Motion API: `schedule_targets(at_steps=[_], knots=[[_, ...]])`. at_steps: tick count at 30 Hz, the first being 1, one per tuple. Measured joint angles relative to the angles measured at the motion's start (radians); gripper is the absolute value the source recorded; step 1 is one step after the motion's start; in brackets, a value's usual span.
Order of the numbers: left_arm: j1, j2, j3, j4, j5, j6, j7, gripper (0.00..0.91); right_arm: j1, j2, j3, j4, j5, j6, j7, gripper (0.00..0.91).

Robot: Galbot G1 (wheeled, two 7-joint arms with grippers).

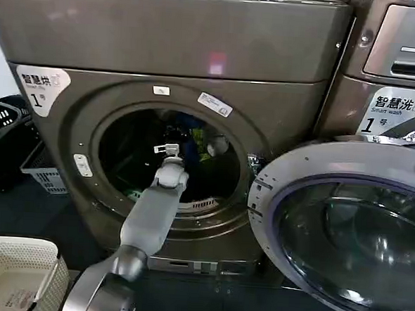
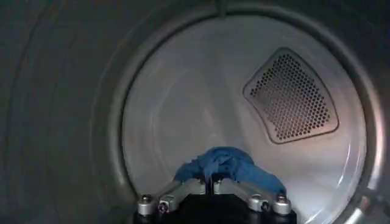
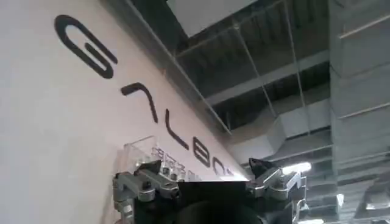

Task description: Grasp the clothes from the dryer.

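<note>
Bronze-brown metal makes the dryer (image 1: 165, 47), which takes most of the head view, with a white sticker (image 1: 41, 85) numbered 1 at its upper left. Its round glass door (image 1: 344, 231) stands open at the lower right. The grey left arm (image 1: 151, 212) reaches from the bottom of the frame through the porthole into the dark drum (image 2: 73, 91). Inside, the clothes (image 1: 198, 142) lie at the centre, with some yellow-green fabric. In the left wrist view, the left gripper (image 2: 213, 182) has its fingers closed around a blue garment (image 2: 222, 164). The right gripper (image 3: 207, 189) points up toward a ceiling, with fingers spread apart and holding nothing.
</note>
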Motion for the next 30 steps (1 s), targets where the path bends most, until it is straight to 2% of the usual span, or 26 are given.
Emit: schedule_targets(at_steps=[30], knots=[[-0.006, 0.000, 0.006, 0.008, 0.007, -0.001, 0.003, 0.000, -0.010, 0.001, 0.034, -0.014, -0.009, -0.019, 0.019, 0.907]])
